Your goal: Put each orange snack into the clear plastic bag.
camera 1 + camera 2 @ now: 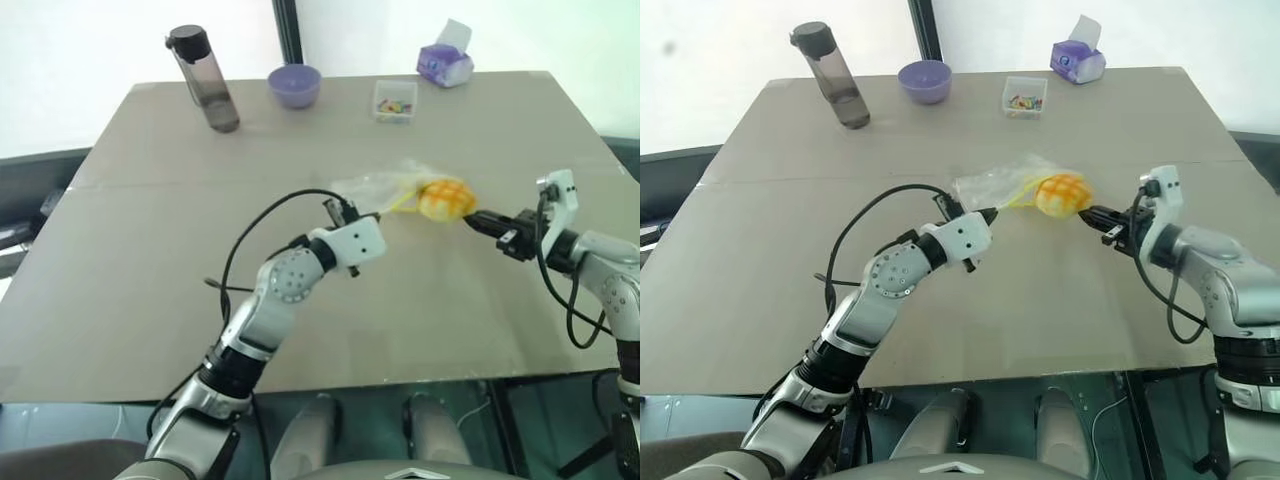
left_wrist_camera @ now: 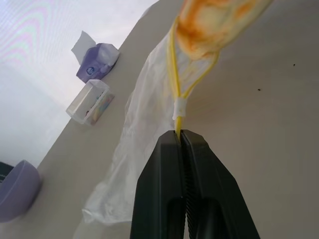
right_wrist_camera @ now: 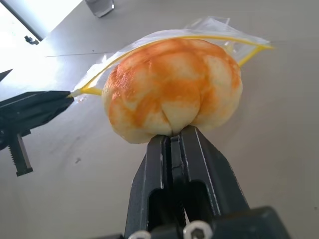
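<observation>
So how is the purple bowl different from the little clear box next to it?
The purple bowl is round and solid-coloured, so you can't see through its wall; the clear box is squarish and see-through, with coloured bits showing inside. The bowl looks wider and a bit taller than the box. Both sit open-topped at the far side of the table, away from both grippers.

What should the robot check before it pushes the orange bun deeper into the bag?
1. Left gripper shut on the clear plastic bag at its yellow strip: ok.
2. Right gripper shut, tips against the orange snack: ok.
3. Bag mouth open around the bun: ok.
4. Bun fully inside: not ok, half sticks out.
5. Whether the bag will stay open: cannot tell.
</observation>
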Action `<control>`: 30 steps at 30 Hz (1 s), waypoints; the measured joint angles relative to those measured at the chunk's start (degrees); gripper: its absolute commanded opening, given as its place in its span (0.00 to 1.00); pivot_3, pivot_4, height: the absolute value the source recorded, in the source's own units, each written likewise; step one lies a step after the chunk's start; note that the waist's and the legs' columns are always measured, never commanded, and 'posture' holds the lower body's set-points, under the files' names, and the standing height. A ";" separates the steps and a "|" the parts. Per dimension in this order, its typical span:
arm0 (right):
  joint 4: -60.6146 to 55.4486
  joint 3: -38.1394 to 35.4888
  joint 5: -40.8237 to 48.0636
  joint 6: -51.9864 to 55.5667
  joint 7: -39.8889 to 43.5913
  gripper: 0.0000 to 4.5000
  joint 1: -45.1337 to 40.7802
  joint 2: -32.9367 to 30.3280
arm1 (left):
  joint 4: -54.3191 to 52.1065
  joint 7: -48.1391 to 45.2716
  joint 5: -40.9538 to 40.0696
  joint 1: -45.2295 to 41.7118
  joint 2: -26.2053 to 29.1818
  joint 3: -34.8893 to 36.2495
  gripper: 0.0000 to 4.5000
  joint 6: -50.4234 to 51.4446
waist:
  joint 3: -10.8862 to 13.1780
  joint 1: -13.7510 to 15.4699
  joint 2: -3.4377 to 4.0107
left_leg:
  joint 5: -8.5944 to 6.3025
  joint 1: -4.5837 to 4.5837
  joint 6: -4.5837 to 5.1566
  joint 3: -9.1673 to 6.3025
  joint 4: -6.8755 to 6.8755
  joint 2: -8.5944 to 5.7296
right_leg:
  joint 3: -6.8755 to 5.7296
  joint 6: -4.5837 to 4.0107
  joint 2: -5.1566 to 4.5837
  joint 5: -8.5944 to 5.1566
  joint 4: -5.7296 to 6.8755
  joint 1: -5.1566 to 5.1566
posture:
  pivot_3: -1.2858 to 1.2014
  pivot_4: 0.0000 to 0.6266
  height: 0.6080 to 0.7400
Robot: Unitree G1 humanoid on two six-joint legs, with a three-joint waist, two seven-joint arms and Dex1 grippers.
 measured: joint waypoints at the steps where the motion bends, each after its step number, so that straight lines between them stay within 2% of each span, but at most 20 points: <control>1: -0.13 0.40 0.10 0.21 -0.04 0.01 -0.27 0.44 | 0.00 0.00 -0.01 0.00 -0.03 -0.11 0.00 -0.09 | 0.00 0.02 0.00 | 0.00 0.00 0.00 0.01 0.00 0.00 | 0.00 0.00 -0.01 0.00 0.00 0.00 | 0.52 0.24 0.99; 10: 0.62 2.98 -1.79 0.47 -1.63 0.01 -1.65 1.97 | 0.01 -0.14 -0.09 -0.02 -0.34 -0.47 0.00 -1.04 | 0.00 -0.05 0.00 | 0.00 0.00 0.00 0.01 0.00 -0.02 | 0.01 0.00 -0.01 0.00 0.00 0.00 | 0.52 0.24 0.99; 20: 4.90 5.24 -6.51 -0.76 -5.20 0.01 -7.42 4.48 | 0.02 -1.29 -0.71 -0.10 -1.91 -0.92 0.00 -2.61 | 0.00 -0.02 0.00 | 0.08 0.00 -0.14 -0.01 0.00 -0.02 | 0.00 0.00 -0.01 0.00 0.01 -0.01 | 0.52 0.24 0.99; 30: 4.31 7.97 -8.77 -0.63 -5.94 0.01 -7.60 6.25 | 0.38 -1.44 -0.72 -0.38 -3.09 -1.01 0.00 -3.41 | 0.00 -0.05 0.01 | 0.08 -0.02 -0.14 -0.01 0.00 -0.02 | 0.00 0.00 -0.01 0.00 0.00 -0.03 | 0.52 0.24 0.99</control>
